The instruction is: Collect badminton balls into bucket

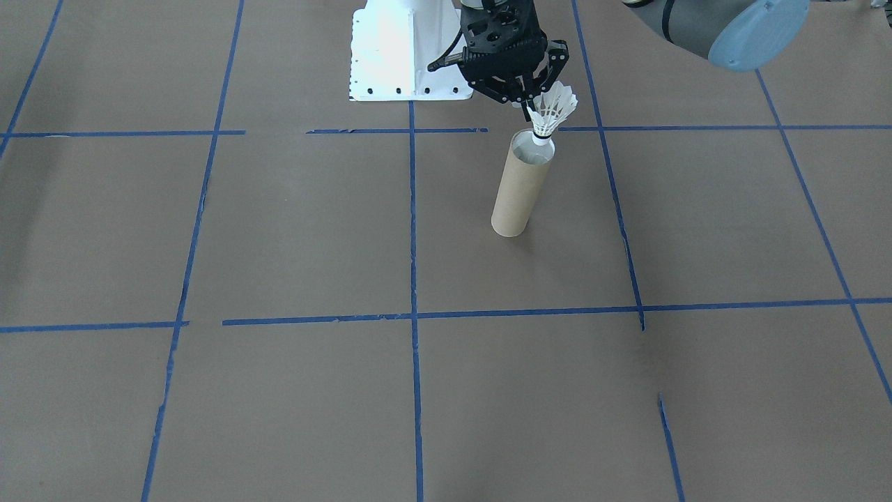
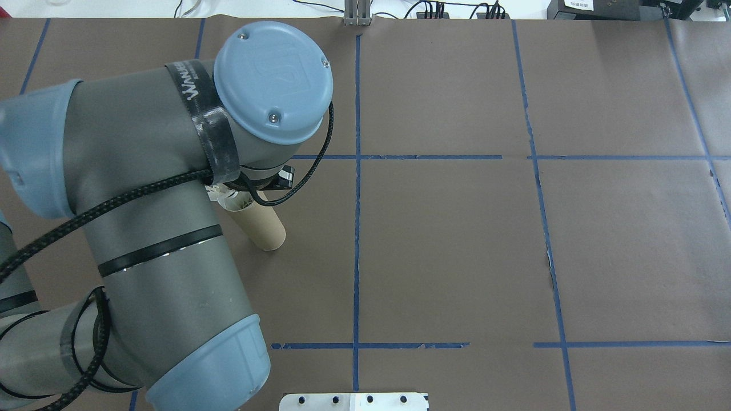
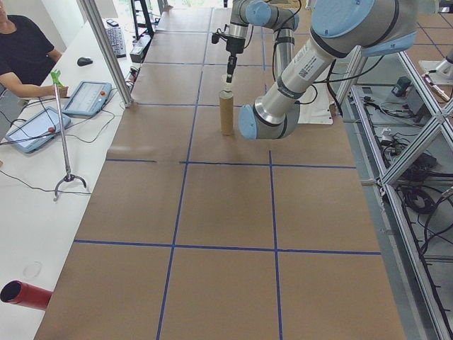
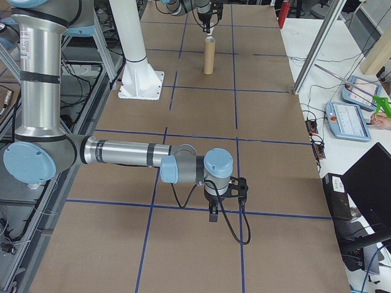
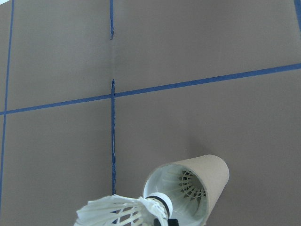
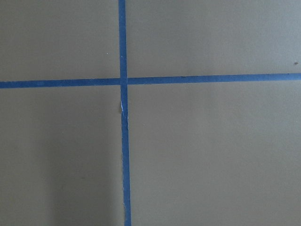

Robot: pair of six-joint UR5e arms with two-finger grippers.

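Exterior front-facing view, near edge first: brown table paper (image 1: 293, 404) crossed by blue tape (image 1: 415, 362), nothing of the task on it.

Mid-table: 1 cardboard tube (image 1: 514, 199), upright, open mouth up, white inside.

Just over its mouth: 1 shuttlecock (image 1: 555, 110), cork down, dark band showing, cork at the 1 o'clock side of the rim. Skirt leaning off toward 1 o'clock, not plumb.

At 11 o'clock of the skirt: left gripper (image 1: 527, 100), clenched on the feather edge, carrying the shuttlecock.

Farther back, at 10 o'clock of the tube: 1 white pedestal base (image 1: 390, 59).

Left wrist view, same order: held skirt (image 5: 117, 213) nearest, tube rim (image 5: 214, 168) beyond at 2 o'clock. Ribbed feather pattern inside the tube; possibly a 2nd shuttlecock already down there, not certain.

Right gripper (image 4: 214, 211): seen only from the table's right end, high over the paper, well apart from the tube. Cannot tell whether released or clenched.

Step in hand, as judged: insertion, cork at the mouth, not yet in.

Next move calls for: shifting the cork toward 7 o'clock to centre it, straightening the skirt, lowering, then letting go. Tight fit likely, with the skirt about as wide as the tube. Risk of catching the rim and tipping the tube.

Count: 1 tube, 1 shuttlecock sure, 2 grippers.
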